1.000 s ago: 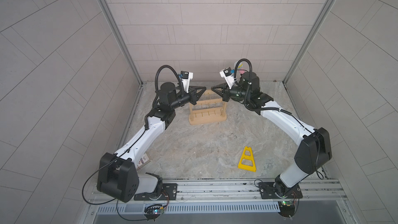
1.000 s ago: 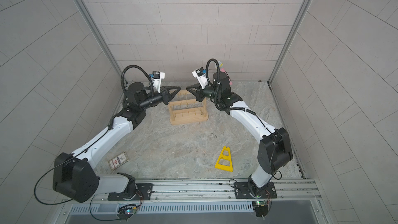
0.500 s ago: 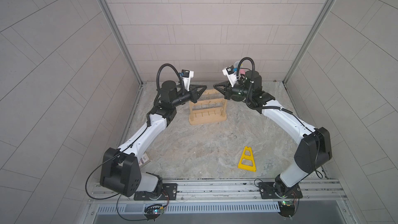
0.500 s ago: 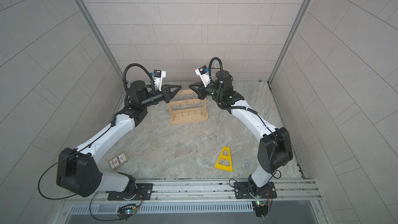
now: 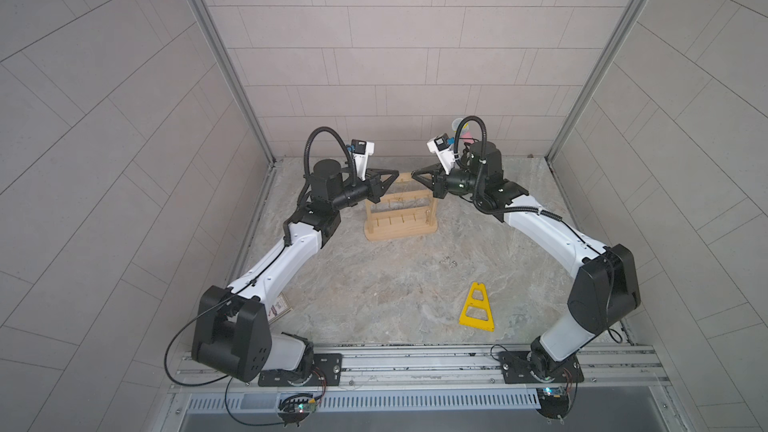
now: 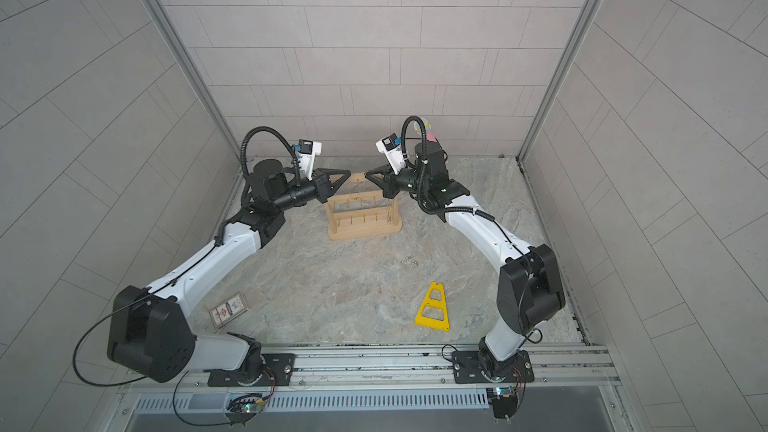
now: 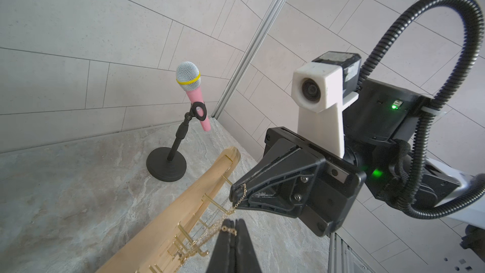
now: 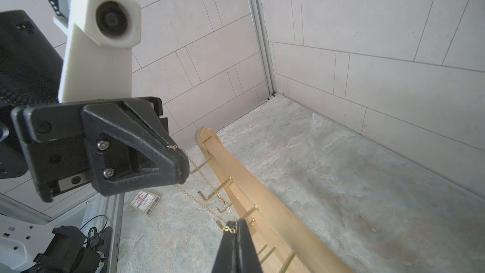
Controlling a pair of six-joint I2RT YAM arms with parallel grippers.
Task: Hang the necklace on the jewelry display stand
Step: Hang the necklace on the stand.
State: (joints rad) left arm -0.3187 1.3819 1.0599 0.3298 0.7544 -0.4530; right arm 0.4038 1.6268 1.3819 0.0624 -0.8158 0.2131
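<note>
The pale wooden jewelry display stand [image 5: 401, 229] stands upright. Over its top bar, the left gripper [image 5: 395, 175] and the right gripper [image 5: 414, 175] each pinch the thin gold necklace [image 7: 236, 202], which is stretched just beside the small gold hooks [image 8: 215, 190]. The next move is probably to lower the chain onto one hook, then release it.

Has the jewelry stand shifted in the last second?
No. The jewelry display stand sits in the same spot, with the same gap to the yellow triangular frame.
</note>
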